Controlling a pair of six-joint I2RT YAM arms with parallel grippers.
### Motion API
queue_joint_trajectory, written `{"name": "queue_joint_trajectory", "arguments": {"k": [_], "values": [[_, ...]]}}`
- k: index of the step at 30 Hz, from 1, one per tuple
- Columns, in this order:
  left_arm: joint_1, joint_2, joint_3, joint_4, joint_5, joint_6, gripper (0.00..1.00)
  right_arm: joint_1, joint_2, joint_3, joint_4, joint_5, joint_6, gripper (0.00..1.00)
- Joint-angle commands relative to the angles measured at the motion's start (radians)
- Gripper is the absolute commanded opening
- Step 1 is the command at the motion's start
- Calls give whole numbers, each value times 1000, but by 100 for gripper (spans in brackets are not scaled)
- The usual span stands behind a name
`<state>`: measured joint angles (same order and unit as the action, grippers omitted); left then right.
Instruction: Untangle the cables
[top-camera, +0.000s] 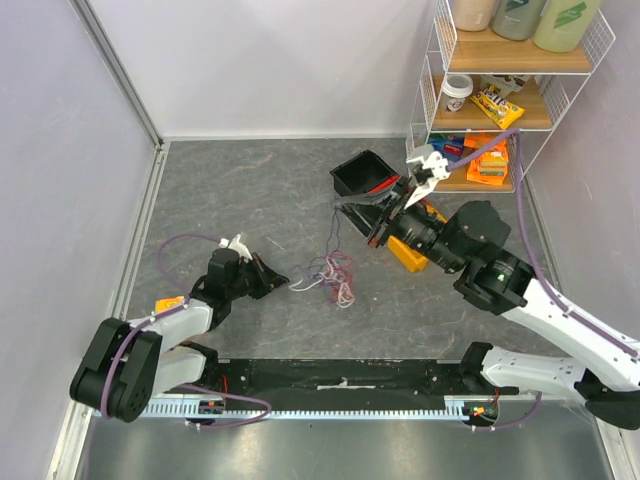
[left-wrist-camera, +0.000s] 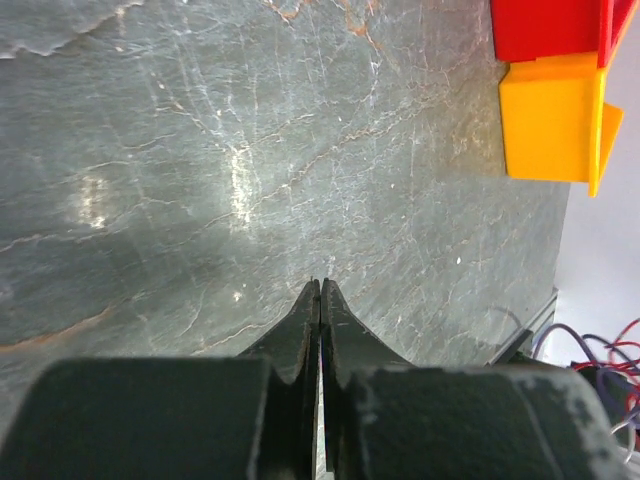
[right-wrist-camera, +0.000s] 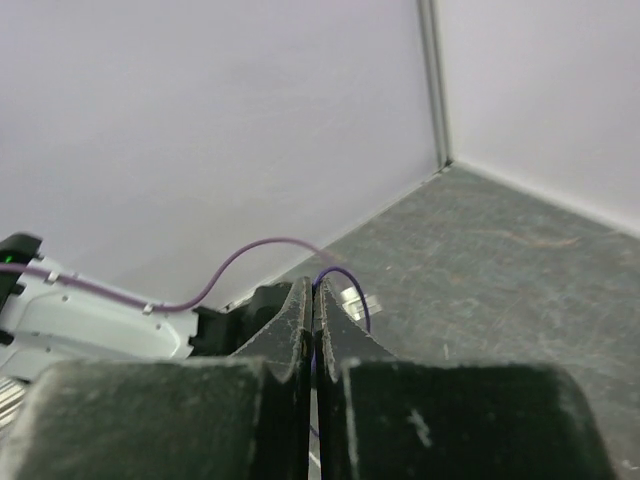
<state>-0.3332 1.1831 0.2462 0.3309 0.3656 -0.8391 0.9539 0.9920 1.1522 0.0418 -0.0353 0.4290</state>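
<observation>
The cables (top-camera: 328, 274) lie as a small loopy tangle of white, red and dark purple wires on the grey table, between my two grippers. My left gripper (top-camera: 281, 279) is low, just left of the tangle, jaws shut, and I see nothing between them in the left wrist view (left-wrist-camera: 320, 284). The tangle shows at that view's lower right edge (left-wrist-camera: 603, 362). My right gripper (top-camera: 378, 236) is raised up and to the right of the tangle. It is shut on a dark purple cable (right-wrist-camera: 348, 284), which loops out past the fingertips (right-wrist-camera: 315, 283).
A black bin (top-camera: 362, 174) stands behind the right gripper. An orange bin (top-camera: 408, 252) lies under the right arm, and it shows beside a red bin (left-wrist-camera: 545, 28) in the left wrist view. A wire shelf (top-camera: 505, 110) with snacks stands at the back right. Lilac walls enclose the table.
</observation>
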Motion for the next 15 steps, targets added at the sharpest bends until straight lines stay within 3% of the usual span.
{"name": "queue_joint_trajectory", "arguments": {"k": [1,5,9,11,12,15], "values": [[-3,-101,-51,2,-77,-38,2,3,-23,121,-65,68,-94,0],[-1,-253,-122,58,-51,-28,5,3,20,96,-17,-24,-55,0],[-3,-443,-163,128,94,31,55,3,65,-1,-19,-69,-19,0],[-1,-537,-170,128,137,23,88,3,82,-51,9,-156,-16,0],[-3,-580,-165,116,148,17,93,3,89,-74,18,-205,-21,0],[-3,-657,-108,36,151,32,95,5,96,-121,30,-330,-38,0]]}}
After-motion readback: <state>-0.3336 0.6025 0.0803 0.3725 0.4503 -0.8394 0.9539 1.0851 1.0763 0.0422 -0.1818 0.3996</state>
